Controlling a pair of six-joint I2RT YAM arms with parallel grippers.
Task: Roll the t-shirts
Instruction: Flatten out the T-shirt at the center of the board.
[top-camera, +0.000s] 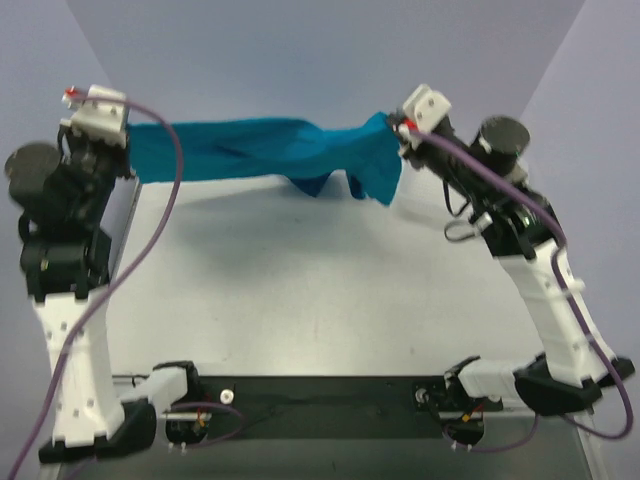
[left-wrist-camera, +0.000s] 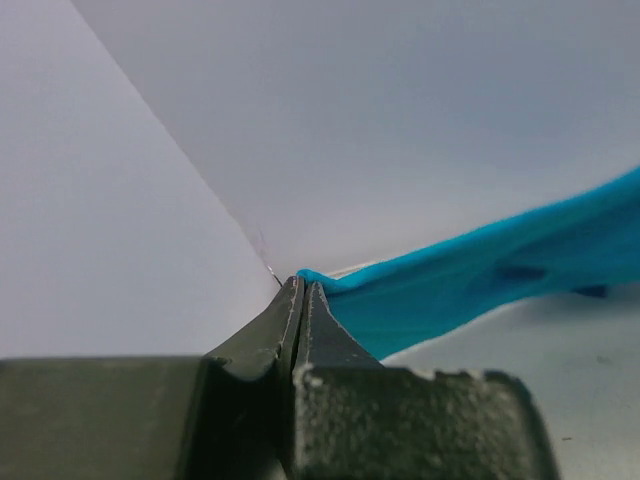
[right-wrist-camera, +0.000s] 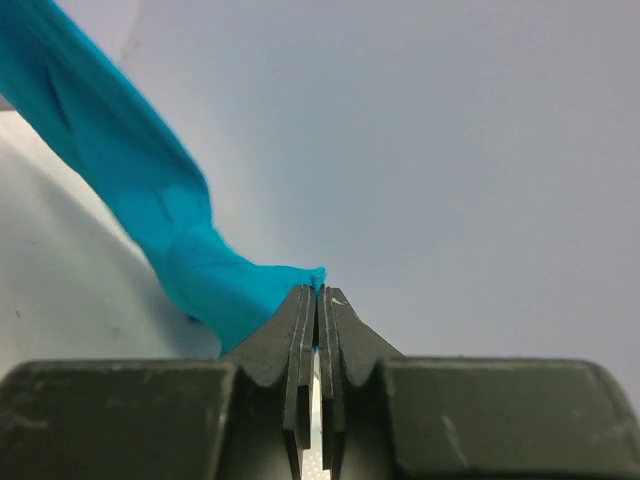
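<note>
Pale blue-grey walls (top-camera: 320, 60) enclose a grey counter (top-camera: 300, 290), the landmark for every place given below. Item: one t-shirt (top-camera: 250, 150), teal-blue soft cloth, bunched into a rope-like band rather than spread flat. Position: lifted above the far edge of the counter and carried wholly by the two arms. A loose fold hangs from the band toward the counter's far right part; whether that fold touches the counter cannot be told. Long axis: parallel to the counter's far edge, running from its left side to its right side, and nearly level. Left claw (top-camera: 132, 140): above the counter's far left corner, jaws pressed fully together with an edge of the cloth pinched at the tips; the left wrist view shows the band leaving those tips to the right. Right claw (top-camera: 400, 128): above the counter's far right part, jaws likewise pressed together on the opposite end of the cloth; the right wrist view shows the band leaving to the left and upward in the picture. Governing relation: the garment lies between the claws, each holding one end, so neither arm is nearer; the cloth is taut across the span except for the hanging fold. Assessment: rolling appears not yet begun. The cloth would probably first need to be brought down onto the open middle of the counter with its axis kept parallel to the far edge. The hanging fold may land crumpled.
</note>
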